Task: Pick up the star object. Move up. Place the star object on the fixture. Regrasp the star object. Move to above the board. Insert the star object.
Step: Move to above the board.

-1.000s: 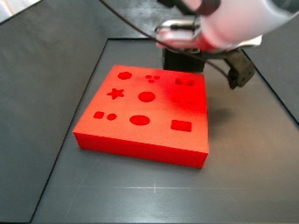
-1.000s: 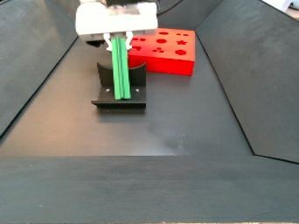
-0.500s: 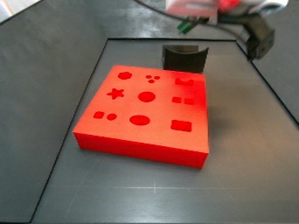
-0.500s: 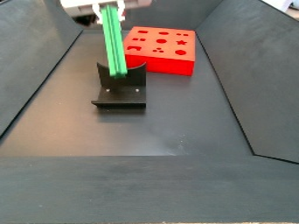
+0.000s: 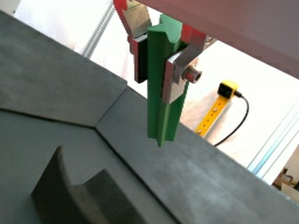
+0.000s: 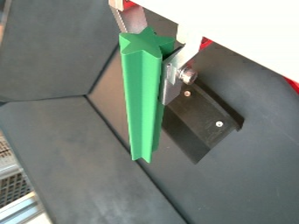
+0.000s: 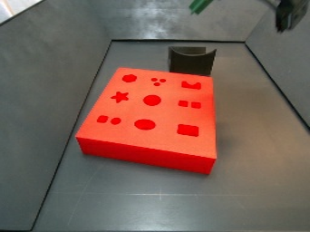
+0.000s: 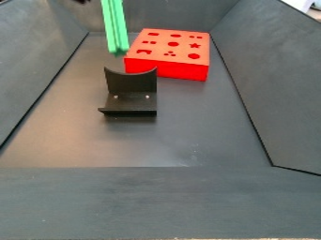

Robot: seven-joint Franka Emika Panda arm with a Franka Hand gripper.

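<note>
gripper (image 5: 159, 54), clamping the star object (image 6: 142, 96), has risen higher above the fixture (image 8: 129, 93).

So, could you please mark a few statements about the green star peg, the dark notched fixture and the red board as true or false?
1. The gripper holds the green star-section peg between its silver fingers. True.
2. The peg rests in the notch of the dark fixture. False: in a side view it hangs above the fixture, clear of it.
3. The flat red board with shaped cut-outs has a peg in its star hole. False: every hole is empty.
4. The fixture stands on the dark floor beside the board. True.
5. The peg lies flat. False: it hangs roughly upright.
</note>
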